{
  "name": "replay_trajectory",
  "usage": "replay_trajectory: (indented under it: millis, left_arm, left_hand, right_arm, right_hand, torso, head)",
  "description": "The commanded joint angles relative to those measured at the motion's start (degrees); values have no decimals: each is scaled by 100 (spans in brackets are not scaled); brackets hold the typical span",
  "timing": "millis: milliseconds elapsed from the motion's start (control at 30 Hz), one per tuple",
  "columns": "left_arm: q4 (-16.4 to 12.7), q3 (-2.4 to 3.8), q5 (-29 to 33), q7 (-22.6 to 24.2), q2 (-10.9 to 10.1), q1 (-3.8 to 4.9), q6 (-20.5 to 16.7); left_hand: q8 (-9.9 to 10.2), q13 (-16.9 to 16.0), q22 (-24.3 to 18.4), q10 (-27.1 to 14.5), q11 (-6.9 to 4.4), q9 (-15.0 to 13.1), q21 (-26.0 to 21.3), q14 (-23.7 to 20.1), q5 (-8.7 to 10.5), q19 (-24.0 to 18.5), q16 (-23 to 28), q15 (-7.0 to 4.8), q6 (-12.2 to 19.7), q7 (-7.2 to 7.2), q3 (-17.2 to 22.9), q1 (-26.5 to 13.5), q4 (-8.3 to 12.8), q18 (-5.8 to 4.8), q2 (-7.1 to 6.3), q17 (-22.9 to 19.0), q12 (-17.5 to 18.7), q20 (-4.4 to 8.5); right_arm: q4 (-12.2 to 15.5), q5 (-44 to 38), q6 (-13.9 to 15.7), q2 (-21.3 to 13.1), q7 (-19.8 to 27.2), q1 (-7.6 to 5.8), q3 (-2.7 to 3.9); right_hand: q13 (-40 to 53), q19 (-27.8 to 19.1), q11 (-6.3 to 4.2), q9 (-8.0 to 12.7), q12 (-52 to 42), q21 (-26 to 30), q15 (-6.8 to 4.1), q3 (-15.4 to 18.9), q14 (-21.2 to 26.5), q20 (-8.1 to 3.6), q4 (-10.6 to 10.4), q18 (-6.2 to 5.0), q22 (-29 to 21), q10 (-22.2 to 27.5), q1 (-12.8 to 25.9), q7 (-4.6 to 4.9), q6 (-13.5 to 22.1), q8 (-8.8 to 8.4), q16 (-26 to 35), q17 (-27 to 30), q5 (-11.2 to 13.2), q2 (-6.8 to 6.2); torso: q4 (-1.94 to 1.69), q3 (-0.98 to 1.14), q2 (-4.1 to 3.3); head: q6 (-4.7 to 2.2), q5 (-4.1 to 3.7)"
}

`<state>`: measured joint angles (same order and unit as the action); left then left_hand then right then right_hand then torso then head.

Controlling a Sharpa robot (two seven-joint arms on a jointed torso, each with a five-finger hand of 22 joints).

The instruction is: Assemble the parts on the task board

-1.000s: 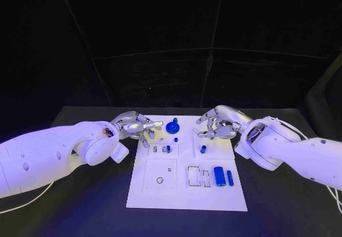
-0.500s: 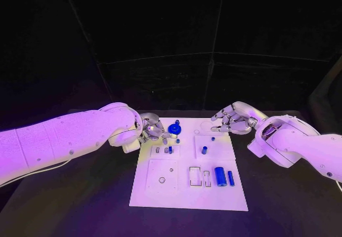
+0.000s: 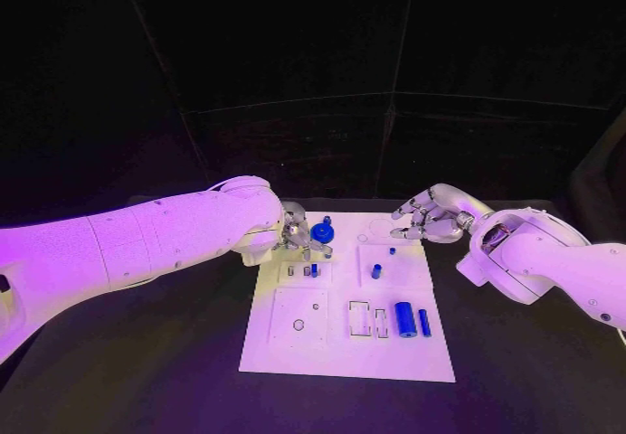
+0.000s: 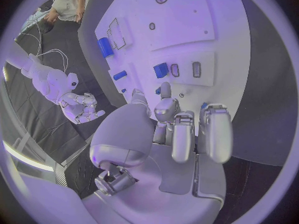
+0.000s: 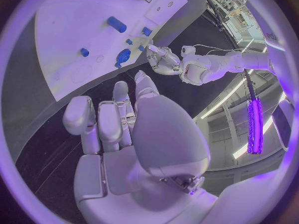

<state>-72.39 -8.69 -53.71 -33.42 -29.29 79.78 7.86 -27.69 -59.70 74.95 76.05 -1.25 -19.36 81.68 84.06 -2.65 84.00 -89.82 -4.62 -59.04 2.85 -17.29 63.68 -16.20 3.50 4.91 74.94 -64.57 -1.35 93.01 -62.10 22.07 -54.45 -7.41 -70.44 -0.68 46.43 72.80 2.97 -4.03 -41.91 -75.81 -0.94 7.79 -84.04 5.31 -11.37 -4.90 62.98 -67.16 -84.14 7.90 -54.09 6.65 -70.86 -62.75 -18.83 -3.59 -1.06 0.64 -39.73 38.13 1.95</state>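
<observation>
The left silver hand [image 3: 295,237] hovers empty, fingers apart, beside the round blue plastic part [image 3: 322,234] near the white task board's [image 3: 339,354] far edge; grasping seems next. The right silver hand [image 3: 424,220], loosely curled, holds nothing.

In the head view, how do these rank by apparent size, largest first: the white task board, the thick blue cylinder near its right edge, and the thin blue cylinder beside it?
1. Task board.
2. Thick blue cylinder.
3. Thin blue cylinder, similar length but clearly narrower.
</observation>
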Motion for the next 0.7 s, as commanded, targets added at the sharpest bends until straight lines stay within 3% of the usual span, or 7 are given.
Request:
replay_trajectory:
  millis: [33,567,700]
  left_arm:
    - [91,0,-206,-210,81,13,371]
    - [334,-2,-325,-260,299,9,862]
    - [358,-6,-330,-267,338,1,904]
  left_hand:
    - [-31,-9,150,9,-3,-31,25,594,-5,160,-18,-23,35,2,-29,16,3,-88,75,1506,-24,15]
    - [-136,-22,172,-11,3,-155,42,594,-8,139,-18,-16,126,7,-26,157,72,-87,143,1506,-25,3]
    - [-156,-33,171,-12,5,-182,42,594,-9,133,-18,-13,149,10,-12,188,86,-85,175,1506,-32,0]
  right_arm:
    - [7,-61,28,18,-81,-12,3]
    - [-43,-64,33,40,-73,-12,3]
    - [-67,-64,26,59,-77,-12,3]
  right_hand:
    - [-8,-32,-14,3,-13,44,-46,51,-40,-29,-1,-90,-14,-43,12,4,-36,32,36,13,-43,63]
    - [-27,-36,-15,5,-8,62,-47,74,-40,-32,-9,-93,-33,-44,17,3,-30,38,62,30,-113,71]
    - [-61,-47,-10,13,21,82,-46,90,-37,-32,-12,-97,-59,-27,17,11,8,24,89,54,-142,72]
  torso:
    - [-5,-6,-6]
    - [-3,-15,-8]
    - [-8,-18,-9]
  head:
    - [20,1]
    - [87,2]
    - [82,-40]
